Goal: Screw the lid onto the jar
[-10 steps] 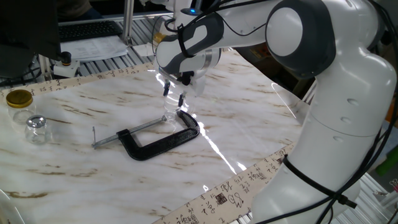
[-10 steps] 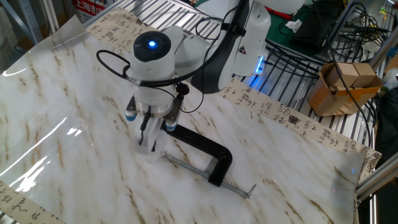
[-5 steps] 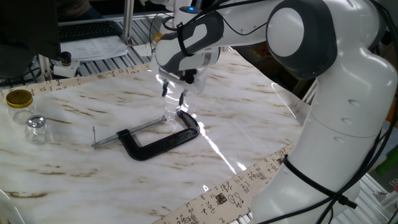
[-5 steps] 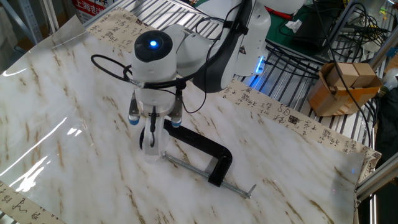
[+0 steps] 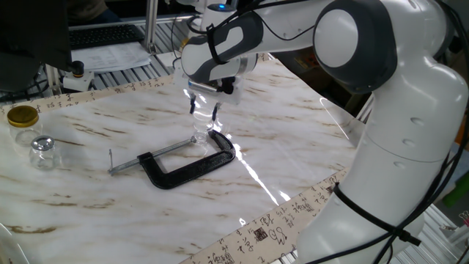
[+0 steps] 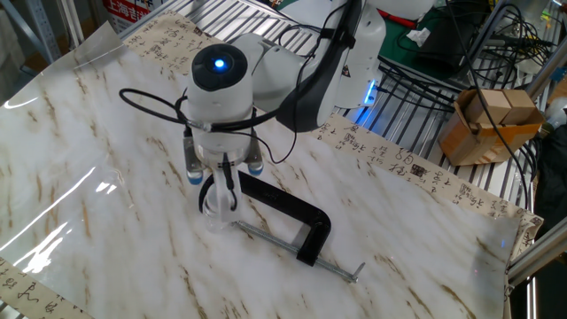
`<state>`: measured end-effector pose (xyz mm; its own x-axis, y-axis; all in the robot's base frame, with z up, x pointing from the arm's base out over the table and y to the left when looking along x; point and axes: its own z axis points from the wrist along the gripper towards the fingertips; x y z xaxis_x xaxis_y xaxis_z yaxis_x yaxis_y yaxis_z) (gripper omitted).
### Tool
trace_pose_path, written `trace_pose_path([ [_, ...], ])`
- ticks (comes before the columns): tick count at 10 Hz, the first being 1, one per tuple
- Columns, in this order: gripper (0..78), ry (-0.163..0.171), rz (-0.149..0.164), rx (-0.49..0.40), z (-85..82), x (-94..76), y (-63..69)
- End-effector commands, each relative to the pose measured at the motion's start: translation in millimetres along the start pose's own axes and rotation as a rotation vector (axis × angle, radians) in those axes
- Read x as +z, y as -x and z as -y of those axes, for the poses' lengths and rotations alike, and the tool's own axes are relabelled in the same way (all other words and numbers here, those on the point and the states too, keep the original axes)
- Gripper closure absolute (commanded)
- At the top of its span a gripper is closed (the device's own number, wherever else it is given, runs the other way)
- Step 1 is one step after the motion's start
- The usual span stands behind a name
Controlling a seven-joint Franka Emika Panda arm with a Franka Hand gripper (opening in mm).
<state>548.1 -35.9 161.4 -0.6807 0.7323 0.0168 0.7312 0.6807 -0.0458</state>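
On the marble table [image 5: 88, 213], a black C-clamp [image 5: 187, 165] lies at centre. Just at its 12 o'clock the gripper [image 5: 204, 112] points down, fingers apart, straddling the tiny clear jar [image 5: 201, 135] by the clamp's mouth; I cannot tell the lid from the jar.

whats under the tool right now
The tiny clear jar stands right below the tool, beside the black C-clamp. Its lid is too transparent to make out, partly covered by the fingers.
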Motion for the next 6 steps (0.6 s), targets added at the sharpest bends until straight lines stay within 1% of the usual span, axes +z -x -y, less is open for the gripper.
trace_pose_path([
  [1,76.4,-0.041,0.068,-0.651,-6.2,-13.1,21.1],
  [2,76.4,-0.038,0.068,-0.663,-4.7,-11.0,26.2],
  [3,76.4,-0.037,0.067,-0.666,-4.6,-10.9,28.2],
  [6,76.4,-0.025,0.069,-0.664,-5.3,-5.0,30.2],
])
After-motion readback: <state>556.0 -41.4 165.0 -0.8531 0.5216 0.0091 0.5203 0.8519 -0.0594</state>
